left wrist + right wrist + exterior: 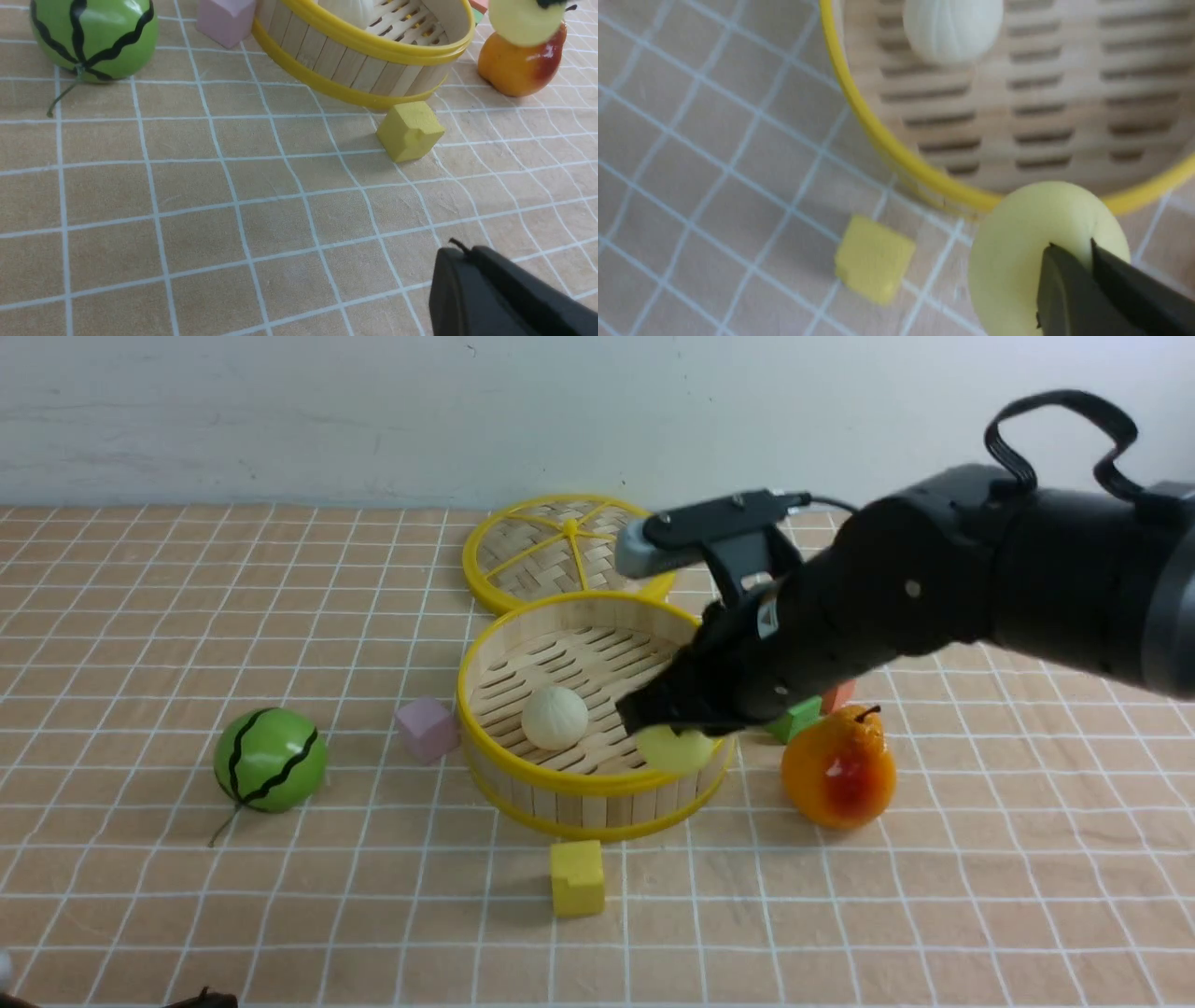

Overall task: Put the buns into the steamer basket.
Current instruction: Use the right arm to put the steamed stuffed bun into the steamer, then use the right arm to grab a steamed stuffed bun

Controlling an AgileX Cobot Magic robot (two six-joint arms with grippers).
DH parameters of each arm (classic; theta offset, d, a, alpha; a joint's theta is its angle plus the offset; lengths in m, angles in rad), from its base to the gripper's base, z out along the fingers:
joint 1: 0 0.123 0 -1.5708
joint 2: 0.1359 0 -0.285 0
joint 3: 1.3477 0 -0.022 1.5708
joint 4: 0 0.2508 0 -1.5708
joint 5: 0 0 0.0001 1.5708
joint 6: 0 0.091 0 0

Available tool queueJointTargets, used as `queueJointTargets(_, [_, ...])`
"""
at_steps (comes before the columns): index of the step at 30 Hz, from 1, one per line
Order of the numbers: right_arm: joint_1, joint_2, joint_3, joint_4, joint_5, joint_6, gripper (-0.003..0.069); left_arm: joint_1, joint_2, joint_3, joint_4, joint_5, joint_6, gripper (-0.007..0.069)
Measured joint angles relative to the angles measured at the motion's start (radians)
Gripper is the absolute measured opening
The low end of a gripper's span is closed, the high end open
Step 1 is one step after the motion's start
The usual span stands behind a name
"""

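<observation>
Nearest, the left claw (490, 289) shows only as a dark edge low over bare cloth, well apart from the work; it is nearly shut. Beyond it a yellow cube (577, 877) sits just on the near side of the basket (579, 807), apart from its wall. The right claw (667, 721) is pinched on a yellow bun (675, 751), which hangs above the near-right rim and, by the right wrist view, is more outside than in. That is the relation to mind: the slatted floor lies far and left of the held bun, so I judge a short carry that way should come before letting go. Dropped here, it could strike the rim and roll out toward the pear (838, 767), which stands near the basket on its right. The bun is round, so it has no long axis to line up. A white bun (555, 716) lies inside, left of centre, leaving the right and far floor bare. The right arm is plainly the nearer. No third bun shows. Farthest, the lid (560, 551) lies just behind the far rim; I cannot tell whether it touches.
</observation>
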Motion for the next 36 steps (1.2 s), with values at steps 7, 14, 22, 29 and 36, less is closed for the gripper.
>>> queueJointTargets(7, [-0.038, 0.240, -0.182, -0.018, -0.045, -0.007, 0.0018, 0.000, 0.000, 0.000, 0.000, 0.000, 0.000, 0.0007])
queueJointTargets(14, [-0.058, 0.333, -0.230, -0.027, -0.033, -0.007, 0.0120, 0.000, 0.000, 0.000, 0.000, 0.000, 0.000, 0.0007])
queueJointTargets(22, [-0.058, 0.286, -0.267, -0.034, 0.033, 0.053, 0.0425, 0.000, 0.000, 0.000, 0.000, 0.000, 0.000, 0.0007])
queueJointTargets(29, [-0.107, 0.165, -0.299, -0.262, 0.127, 0.107, 0.0463, 0.000, 0.000, 0.000, 0.000, 0.000, 0.000, 0.0007])
queueJointTargets(36, [-0.249, 0.262, -0.343, -0.210, 0.132, 0.091, 0.0398, 0.000, 0.000, 0.000, -0.001, 0.000, 0.000, 0.0007])
